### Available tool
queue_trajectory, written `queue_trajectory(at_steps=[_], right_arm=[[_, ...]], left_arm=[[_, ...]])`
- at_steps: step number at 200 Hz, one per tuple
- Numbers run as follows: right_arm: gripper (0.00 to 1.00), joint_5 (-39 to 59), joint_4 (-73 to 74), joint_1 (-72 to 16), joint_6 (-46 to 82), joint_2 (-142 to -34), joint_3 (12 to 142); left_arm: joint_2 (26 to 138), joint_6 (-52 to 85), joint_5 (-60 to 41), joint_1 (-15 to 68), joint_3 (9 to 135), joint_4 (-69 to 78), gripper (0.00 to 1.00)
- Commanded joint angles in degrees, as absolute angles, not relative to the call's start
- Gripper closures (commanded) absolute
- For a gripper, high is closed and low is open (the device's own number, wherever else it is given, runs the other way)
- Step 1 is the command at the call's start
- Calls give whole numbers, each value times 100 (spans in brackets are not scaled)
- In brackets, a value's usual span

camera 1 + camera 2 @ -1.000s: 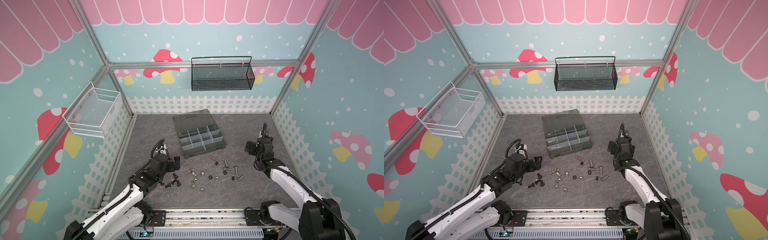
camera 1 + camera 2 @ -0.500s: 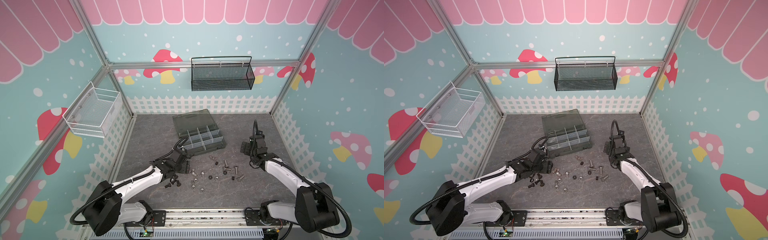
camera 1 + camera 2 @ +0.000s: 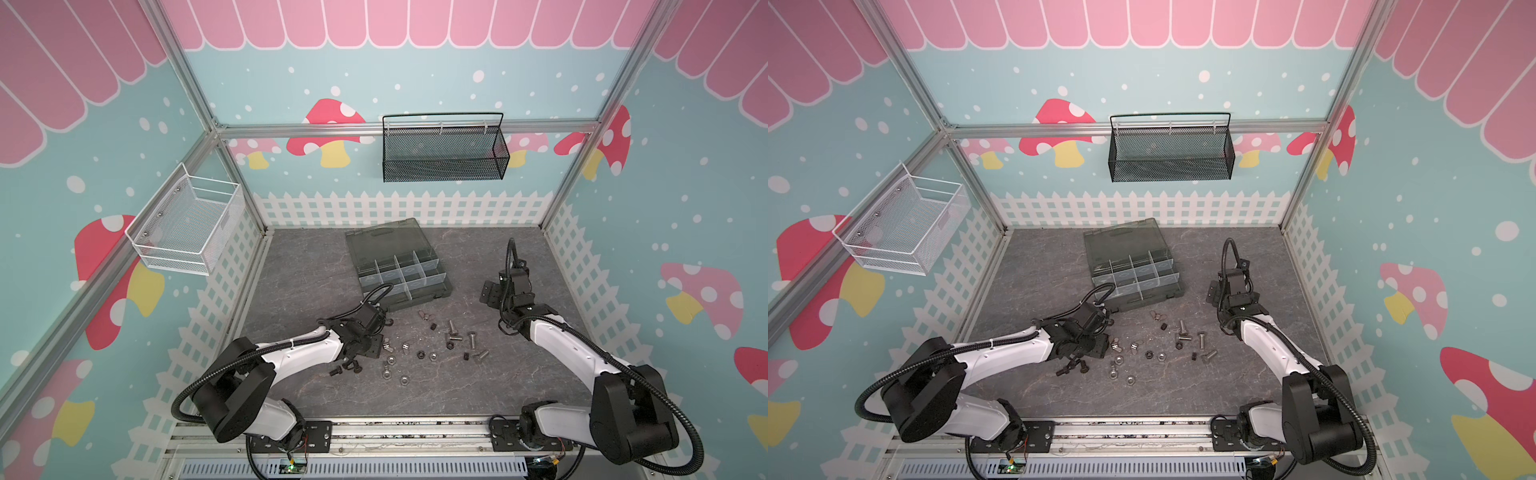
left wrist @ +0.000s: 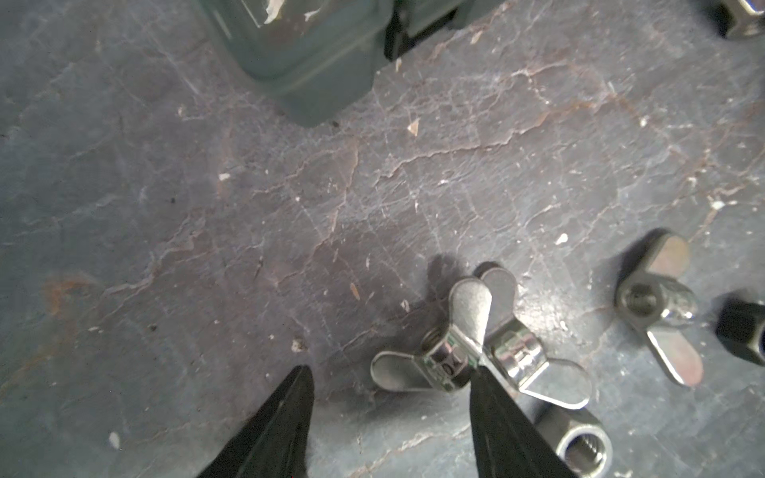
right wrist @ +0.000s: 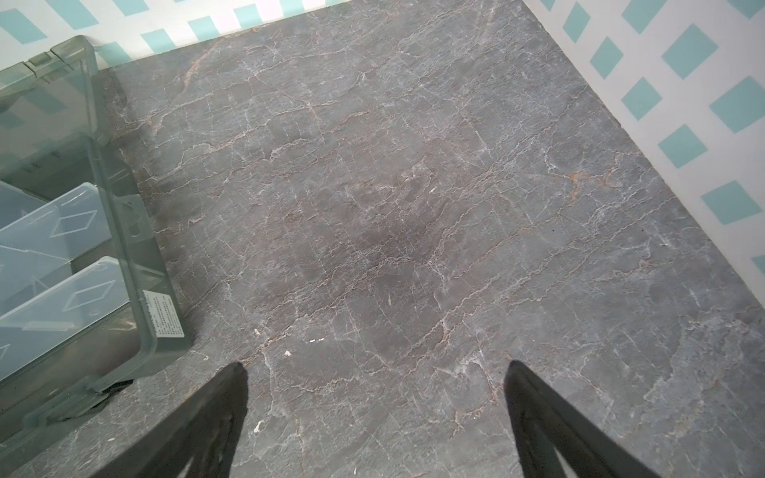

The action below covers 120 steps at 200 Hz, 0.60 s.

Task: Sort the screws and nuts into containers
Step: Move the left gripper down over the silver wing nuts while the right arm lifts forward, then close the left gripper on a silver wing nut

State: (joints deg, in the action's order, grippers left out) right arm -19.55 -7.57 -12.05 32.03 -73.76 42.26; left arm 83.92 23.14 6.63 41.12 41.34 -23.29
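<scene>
Left pincer (image 4: 391, 372): low over the worktop (image 4: 207, 248), jaws parted and clamped on nothing.
Wing nut (image 4: 434, 364): lies on the worktop in the gap between the jaws, pressed against one fingertip (image 4: 484, 385), with bare worktop between it and the opposite finger.
Second wing nut (image 4: 521, 360): overlaps the first and sits just outside the gap, beyond that same fingertip.
Third wing nut (image 4: 654, 306): farther out on that side, well clear of the jaws.
Hex nut (image 4: 579, 443): silver, just beside the same finger, outside the gap.
Right pincer (image 5: 376, 368): jaws spread wide and empty, over bare worktop beside the box (image 5: 136, 248).
Box: lid open, toward the back of the worktop; one corner lies ahead of the left pincer, apart from it.
Screws (image 3: 452, 326): loose in front of the box, between the two arms.
</scene>
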Motion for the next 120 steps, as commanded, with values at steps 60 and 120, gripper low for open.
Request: queue_trajectory(at_steps=[60,120], right_arm=[[2,-2101,-852,-1233,3340,-7347,4347],[2,-2124,-875,-1236,3353,-7398,4346]], left_arm=[[8933,2416,803,4140,4377,-2096,44],[8948,2629,1155,4135,4359,-2198,47]])
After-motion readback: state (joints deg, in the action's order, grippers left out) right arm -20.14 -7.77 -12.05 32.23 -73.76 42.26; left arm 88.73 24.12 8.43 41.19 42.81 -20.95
